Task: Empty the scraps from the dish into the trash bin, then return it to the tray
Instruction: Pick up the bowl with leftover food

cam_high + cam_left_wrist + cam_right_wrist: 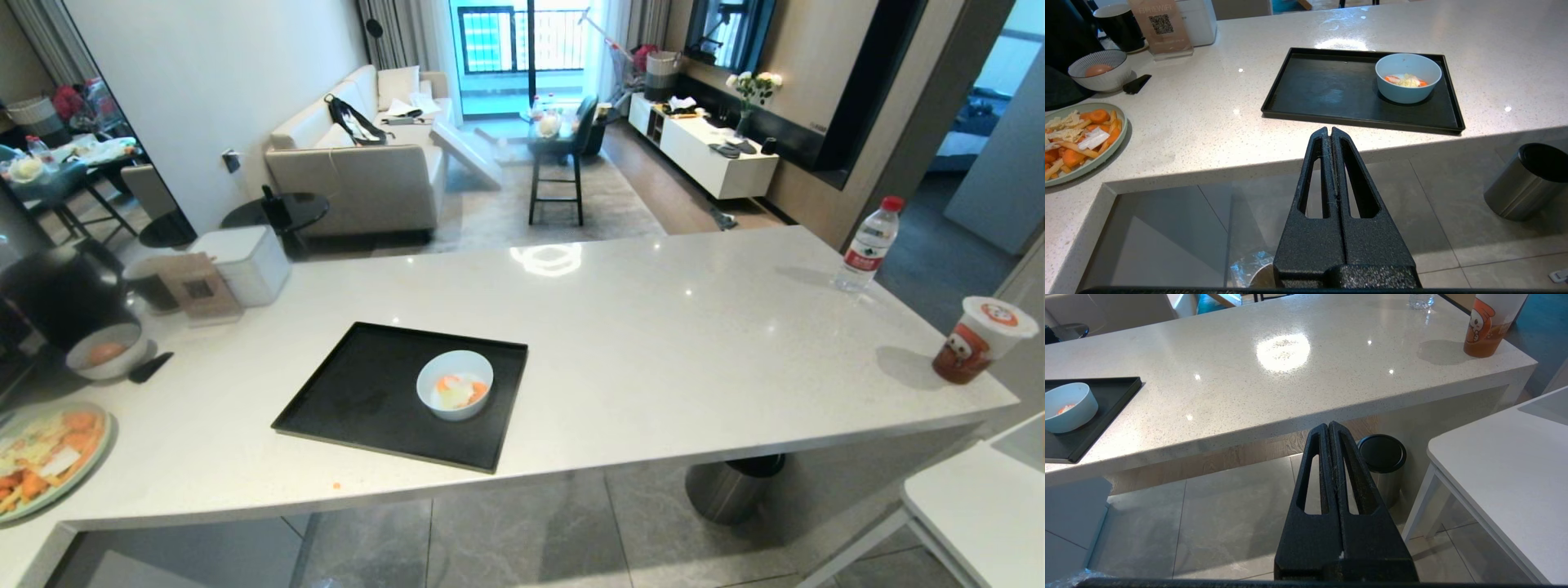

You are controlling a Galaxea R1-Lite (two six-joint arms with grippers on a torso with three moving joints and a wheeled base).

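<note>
The dish (451, 411), a small pale blue-white bowl, stands on the right part of the black tray (359, 392) on the white counter. The scraps (460, 391), orange carrot slices and pale pieces, lie inside it. My left gripper (1329, 130) is shut and empty, held below the counter's near edge, well short of the tray (1331, 90) and dish (1406, 93). My right gripper (1328, 424) is likewise shut and empty, over the floor to the right of the dish (1073, 412). Only a crinkled plastic-lined steel edge of the trash bin (1249, 269) shows beside the left gripper. Neither arm appears in the head view.
A pale-green plate of carrot pieces (45, 453) and a greyish bowl (106, 355) sit at the counter's left. A dark grey black-rimmed bin (731, 490) stands on the floor under the counter's right part. A water bottle (869, 245), a cup (980, 339) and a white side table (980, 498) are at right.
</note>
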